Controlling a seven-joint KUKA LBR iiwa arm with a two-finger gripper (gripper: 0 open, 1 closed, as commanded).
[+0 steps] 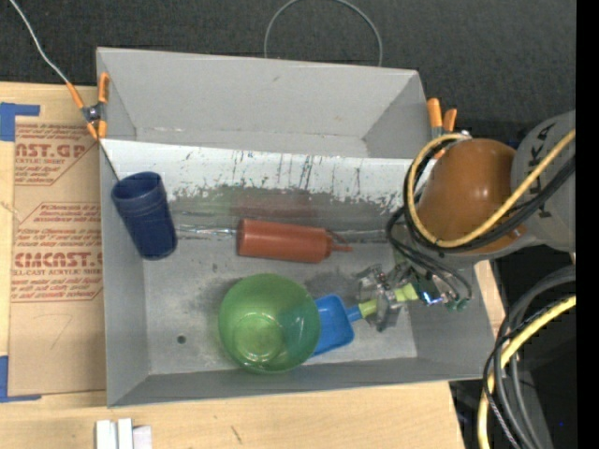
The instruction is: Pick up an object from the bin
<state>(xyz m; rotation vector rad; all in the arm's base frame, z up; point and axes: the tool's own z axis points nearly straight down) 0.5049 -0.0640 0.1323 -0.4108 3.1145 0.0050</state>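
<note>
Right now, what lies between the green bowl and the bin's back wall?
An orange bottle lies on its side there, beyond the green bowl, in the camera view.

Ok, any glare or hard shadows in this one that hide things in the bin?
Camera view: soft, even light; a band of glare low on the bin's back wall; the blue cup, red bottle and green bowl cast only faint shadows on its floor; the gripper, beside the blue scoop, is lit plainly too.

One each: cup (145, 213), bottle (281, 240), bowl (267, 323), scoop (335, 325)
</note>
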